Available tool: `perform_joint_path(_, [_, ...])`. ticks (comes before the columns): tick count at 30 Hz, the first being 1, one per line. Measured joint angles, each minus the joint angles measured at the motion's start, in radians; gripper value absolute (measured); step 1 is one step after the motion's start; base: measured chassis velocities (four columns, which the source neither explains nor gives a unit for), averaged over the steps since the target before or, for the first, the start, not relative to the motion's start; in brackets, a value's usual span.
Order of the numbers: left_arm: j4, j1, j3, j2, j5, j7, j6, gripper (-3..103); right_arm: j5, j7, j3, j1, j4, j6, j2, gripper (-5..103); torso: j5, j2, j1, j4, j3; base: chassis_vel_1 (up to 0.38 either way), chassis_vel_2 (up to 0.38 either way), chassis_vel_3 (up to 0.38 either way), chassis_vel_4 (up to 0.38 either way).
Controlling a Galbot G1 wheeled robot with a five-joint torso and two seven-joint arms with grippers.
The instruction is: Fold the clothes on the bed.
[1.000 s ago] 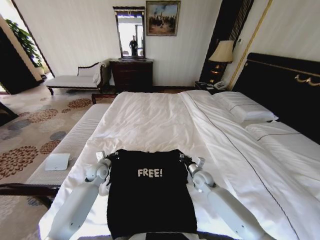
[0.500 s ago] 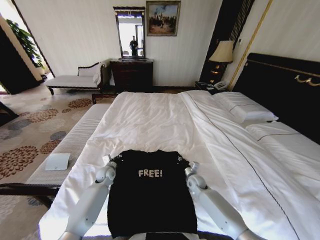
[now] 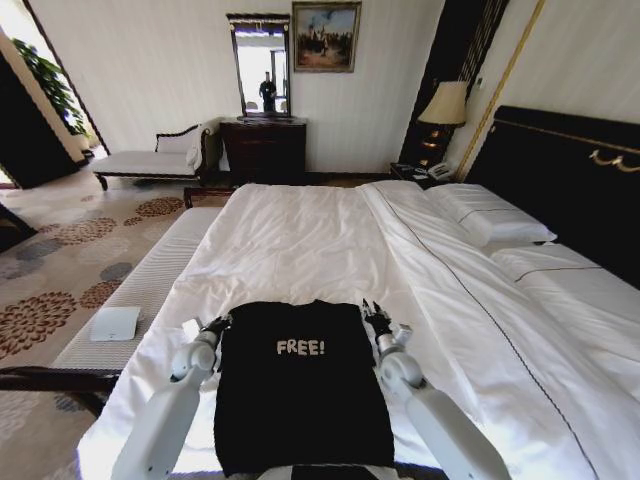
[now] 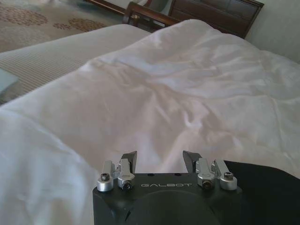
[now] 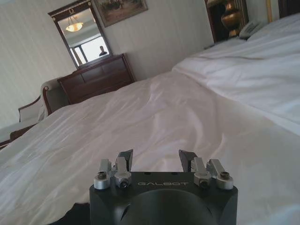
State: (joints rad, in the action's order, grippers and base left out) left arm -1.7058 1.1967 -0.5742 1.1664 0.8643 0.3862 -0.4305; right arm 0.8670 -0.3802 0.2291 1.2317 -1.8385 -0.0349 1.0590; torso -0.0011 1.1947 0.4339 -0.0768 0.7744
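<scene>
The clothes, a black T-shirt [image 3: 300,390] with pale "FREE!" lettering, lie as a narrow rectangle on the near part of the bed [image 3: 320,240]. My left gripper [image 3: 215,325] sits beside the shirt's upper left corner, and my right gripper [image 3: 372,318] beside its upper right corner. In the left wrist view the left gripper [image 4: 160,159] is open over the white duvet, with the shirt's [image 4: 267,183] edge beside it. The right gripper [image 5: 155,158] is open too, nothing between its fingers, and a bit of the shirt [image 5: 77,213] shows beside it.
White pillows [image 3: 490,215] and a dark headboard [image 3: 570,170] are at the right. A striped bench [image 3: 140,290] with a pale flat object [image 3: 114,322] runs along the bed's left side. A dresser [image 3: 263,150] and a chaise [image 3: 150,160] stand at the far wall.
Both grippers opened and let go of the shirt's upper corners, and are still moving. The shirt's top edge is about as wide as a second ago, and no flatter.
</scene>
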Motion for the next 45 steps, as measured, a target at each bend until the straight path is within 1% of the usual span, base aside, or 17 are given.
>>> perform_joint_path(1, [-0.033, 0.031, -0.037, -0.004, 0.001, 0.007, -0.006, 64, 0.044, -0.021, 0.001, 0.05, -0.066, -0.051, -0.016, 58, 0.0007, 0.0, 0.0, -0.0003, 0.0, 0.0, 0.0, 0.0, 0.0])
perform_joint_path(2, [-0.033, 0.031, -0.037, -0.004, 0.001, 0.007, -0.006, 64, 0.044, -0.021, 0.001, 0.05, -0.066, -0.051, -0.016, 58, 0.0007, 0.0, 0.0, -0.0003, 0.0, 0.0, 0.0, 0.0, 0.0])
perform_joint_path(3, [-0.065, 0.065, -0.072, -0.004, -0.01, 0.019, -0.021, 69, 0.051, -0.042, -0.005, 0.084, -0.104, -0.085, -0.023, 63, 0.0, 0.0, 0.0, -0.0005, 0.0, 0.0, 0.0, 0.0, 0.0])
perform_joint_path(4, [-0.089, 0.098, -0.102, -0.004, -0.034, 0.023, -0.028, 75, 0.028, -0.054, -0.019, 0.109, -0.125, -0.104, -0.024, 69, 0.0, 0.0, 0.0, -0.0005, 0.0, 0.0, 0.0, 0.0, 0.0])
perform_joint_path(5, [-0.104, 0.122, -0.121, -0.004, -0.053, 0.024, -0.029, 75, -0.018, -0.057, -0.03, 0.127, -0.13, -0.11, -0.023, 75, 0.0005, 0.0, 0.0, 0.0, 0.0, 0.0, 0.0, 0.0, 0.0])
perform_joint_path(6, [-0.136, 0.173, -0.154, -0.001, -0.083, 0.008, -0.03, 81, -0.142, -0.043, -0.041, 0.153, -0.127, -0.102, -0.017, 80, 0.0008, 0.0, 0.0, 0.0005, 0.0, 0.0, 0.0, 0.0, 0.0])
perform_joint_path(7, [-0.136, 0.173, -0.154, -0.001, -0.083, 0.008, -0.03, 81, -0.142, -0.043, -0.041, 0.153, -0.127, -0.102, -0.017, 80, 0.0008, 0.0, 0.0, 0.0005, 0.0, 0.0, 0.0, 0.0, 0.0])
perform_joint_path(8, [-0.157, 0.203, -0.167, 0.002, -0.088, -0.012, -0.03, 86, -0.236, -0.016, -0.045, 0.17, -0.116, -0.078, -0.012, 80, 0.0004, 0.0, 0.0, 0.0008, 0.0, 0.0, 0.0, 0.0, 0.0])
perform_joint_path(10, [-0.191, 0.253, -0.183, 0.013, -0.081, -0.063, -0.017, 96, -0.391, 0.021, -0.05, 0.201, -0.088, -0.03, 0.0, 91, 0.0004, 0.0, 0.0, 0.0002, 0.0, 0.0, 0.0, 0.0, 0.0])
perform_joint_path(12, [-0.212, 0.291, -0.196, 0.027, -0.063, -0.116, 0.01, 98, -0.518, 0.051, -0.055, 0.215, -0.059, 0.022, 0.012, 99, 0.0002, 0.0, 0.0, -0.0007, 0.0, 0.0, 0.0, 0.0, 0.0])
perform_joint_path(13, [-0.212, 0.291, -0.196, 0.027, -0.063, -0.116, 0.01, 98, -0.518, 0.051, -0.055, 0.215, -0.059, 0.022, 0.012, 99, 0.0002, 0.0, 0.0, -0.0007, 0.0, 0.0, 0.0, 0.0, 0.0])
perform_joint_path(16, [-0.24, 0.343, -0.237, 0.058, -0.019, -0.145, 0.04, 100, -0.685, 0.09, -0.092, 0.2, 0.004, 0.096, 0.028, 100, 0.0005, 0.0, 0.0, 0.0002, 0.0, 0.0, 0.0, 0.0, 0.0])
perform_joint_path(22, [-0.275, 0.378, -0.271, 0.086, 0.011, -0.134, 0.042, 100, -0.795, 0.114, -0.145, 0.168, 0.079, 0.162, 0.043, 100, 0.0003, 0.0, 0.0, -0.0001, 0.0, 0.0, 0.0, 0.0, 0.0])
perform_joint_path(25, [-0.295, 0.398, -0.277, 0.094, 0.011, -0.134, 0.034, 100, -0.895, 0.115, -0.192, 0.124, 0.176, 0.201, 0.058, 100, 0.0006, 0.0, 0.0, 0.0001, 0.0, 0.0, 0.0, 0.0, 0.0])
perform_joint_path(35, [-0.294, 0.388, -0.27, 0.099, 0.007, -0.123, 0.02, 100, -0.903, 0.095, -0.232, 0.097, 0.255, 0.193, 0.066, 103, 0.0004, 0.0, 0.0, -0.0001, 0.0, 0.0, 0.0, 0.0, 0.0])
perform_joint_path(42, [-0.286, 0.378, -0.258, 0.105, 0.005, -0.115, 0.019, 100, -0.876, 0.088, -0.211, 0.088, 0.268, 0.168, 0.064, 85, 0.0004, 0.0, 0.0, -0.0001, 0.0, 0.0, 0.0, 0.0, 0.0])
perform_joint_path(45, [-0.28, 0.371, -0.251, 0.109, -0.001, -0.112, 0.019, 100, -0.855, 0.086, -0.205, 0.083, 0.269, 0.159, 0.059, 69, 0.0003, 0.0, 0.0, -0.0001, 0.0, 0.0, 0.0, 0.0, 0.0])
